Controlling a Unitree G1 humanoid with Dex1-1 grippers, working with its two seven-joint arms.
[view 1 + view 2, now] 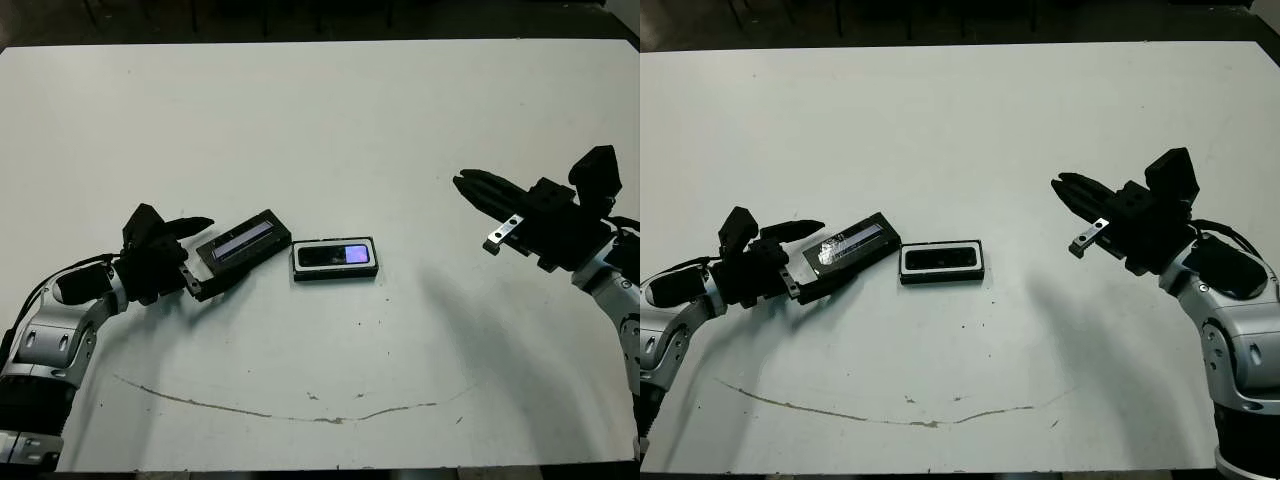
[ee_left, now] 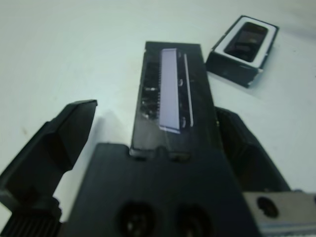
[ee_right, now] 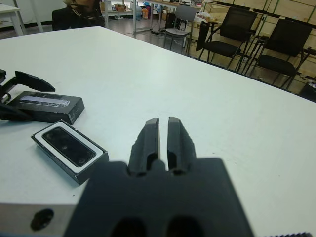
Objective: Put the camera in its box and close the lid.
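The camera (image 1: 337,255) lies in the box (image 1: 335,274) at the table's middle, its blue-purple screen facing up. Just left of the box rests the lid (image 1: 245,240), a black piece with a pale strip, angled away from the box. My left gripper (image 1: 215,255) is open, its two fingers on either side of the lid's near end. In the left wrist view one finger (image 2: 59,133) stands clear of the lid (image 2: 173,94). My right gripper (image 1: 462,182) is shut and empty, raised at the right, well away from the box (image 3: 69,148).
A thin brownish curved mark (image 1: 300,415) runs across the table near its front edge. In the right wrist view, black chairs (image 3: 232,37) and a seated person (image 3: 79,12) show beyond the table's far side.
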